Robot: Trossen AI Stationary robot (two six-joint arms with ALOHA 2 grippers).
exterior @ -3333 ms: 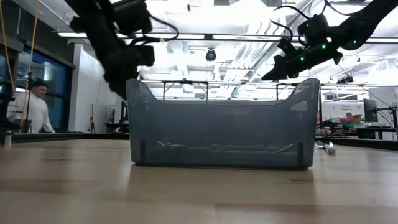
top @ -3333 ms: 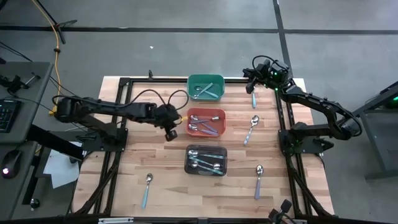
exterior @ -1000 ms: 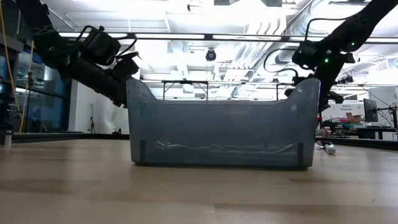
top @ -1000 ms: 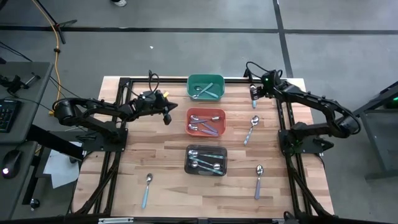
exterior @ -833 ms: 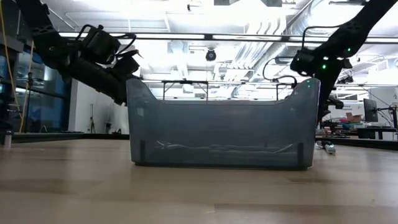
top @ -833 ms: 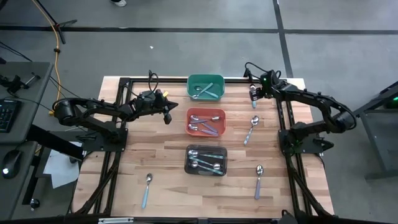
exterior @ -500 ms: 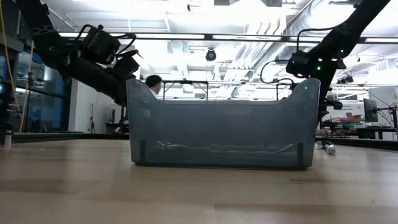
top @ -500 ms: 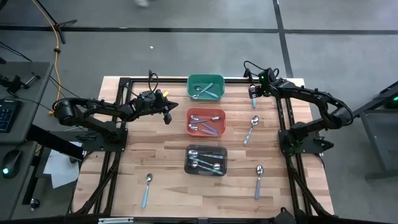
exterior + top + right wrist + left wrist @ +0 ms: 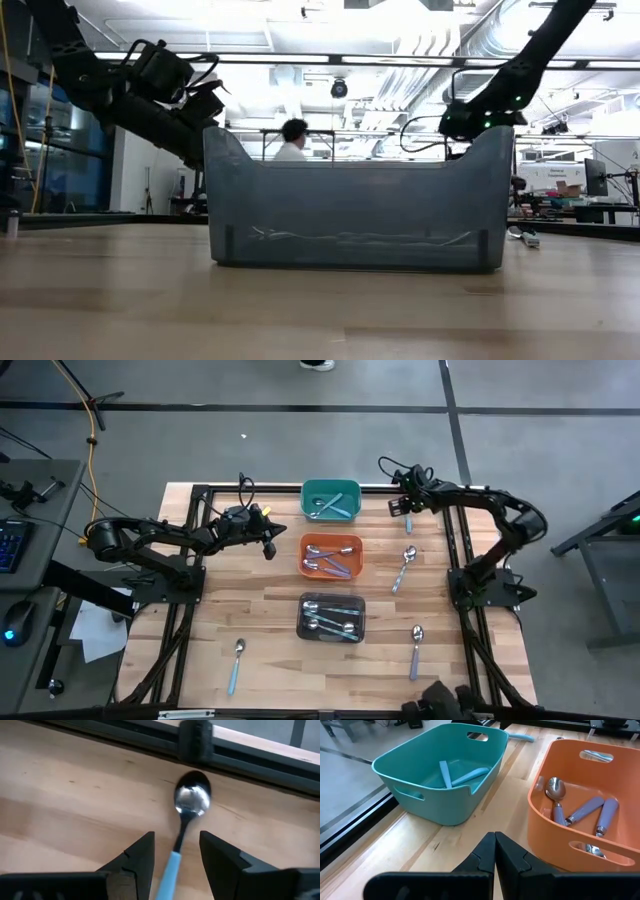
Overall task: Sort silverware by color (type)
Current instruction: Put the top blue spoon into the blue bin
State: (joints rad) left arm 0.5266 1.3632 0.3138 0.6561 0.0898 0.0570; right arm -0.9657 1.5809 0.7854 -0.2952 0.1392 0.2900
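My right gripper point(image 9: 175, 855) is open near the table's far right corner point(image 9: 398, 507), pointing steeply down. A blue-handled spoon point(image 9: 190, 800) lies flat on the wood there. Its handle point(image 9: 172, 865) runs between my two fingers, and I see no touch. My left gripper point(image 9: 495, 852) is shut and holds nothing, hovering left of the orange bin point(image 9: 268, 548). The green bin point(image 9: 331, 500) holds teal-handled spoons, the orange bin point(image 9: 332, 555) lavender-handled ones, and the black bin point(image 9: 332, 617) several more. Four loose spoons point(image 9: 405, 568), point(image 9: 416, 650), point(image 9: 236, 663) lie on the table.
A black frame rail point(image 9: 200, 740) runs just beyond the spoon's bowl, along the table's far edge. The three bins stand in a row down the table's middle. In the low view the black bin point(image 9: 355, 210) fills the foreground. A person point(image 9: 292, 140) shows in the room behind.
My right gripper has sunk toward the table and shifted a little toward the table's left, tipping more steeply downward over the blue-handled spoon; its fingers have opened. A person has walked across the room behind the table.
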